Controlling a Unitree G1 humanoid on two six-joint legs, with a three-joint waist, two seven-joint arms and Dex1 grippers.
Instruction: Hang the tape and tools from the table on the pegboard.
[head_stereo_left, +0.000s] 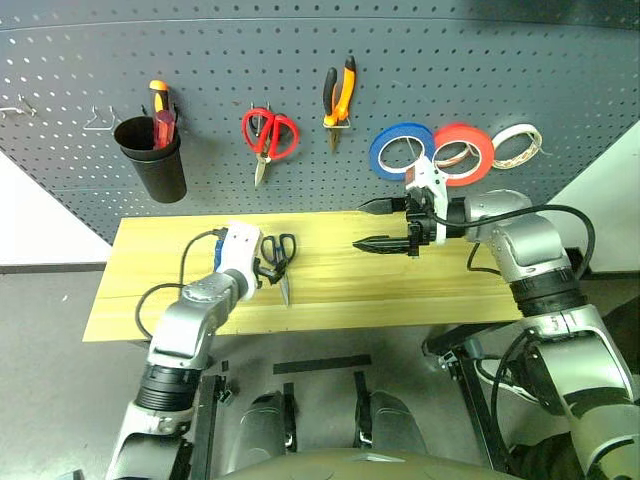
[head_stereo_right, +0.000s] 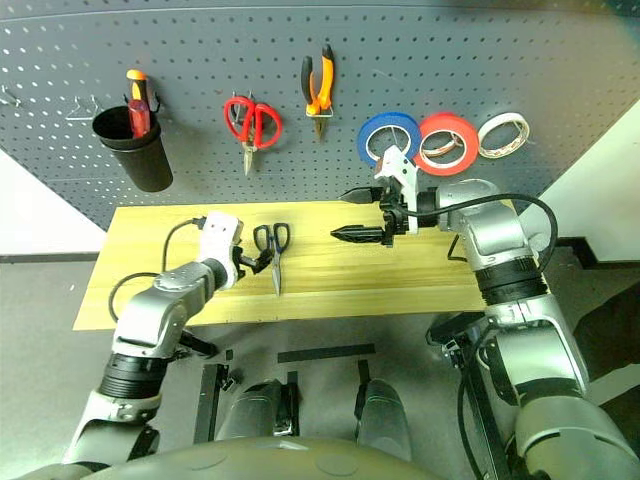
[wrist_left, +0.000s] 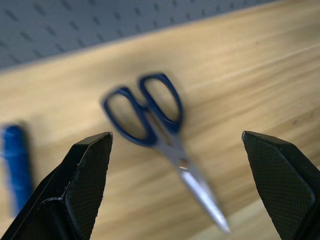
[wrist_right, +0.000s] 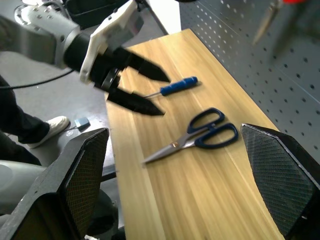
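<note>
We find the dark-blue-handled scissors (head_stereo_left: 281, 262) lying flat on the tabletop (head_stereo_left: 400, 290), closed, handle loops toward the far edge and blade tips toward the near edge. The slim blue-handled screwdriver (wrist_right: 172, 87) lies just to their left. The blue tape (head_stereo_left: 400, 150) and the orange-and-black pliers (head_stereo_left: 338, 95) already hang on the pegboard (head_stereo_left: 560, 70).

The left gripper (head_stereo_left: 262, 268) hovers just left of the scissors, its fingers spread wide and empty. The right gripper (head_stereo_left: 385, 225) hangs above the tabletop well to the right, fingers likewise spread and empty.

We judge the scissors rigid, light and thin, with slick steel blades that sit flush on the wood. We recommend taking hold across the plastic handle loops near the pivot, where the fingers get thickness and friction, leaving one loop free for a hook.
</note>
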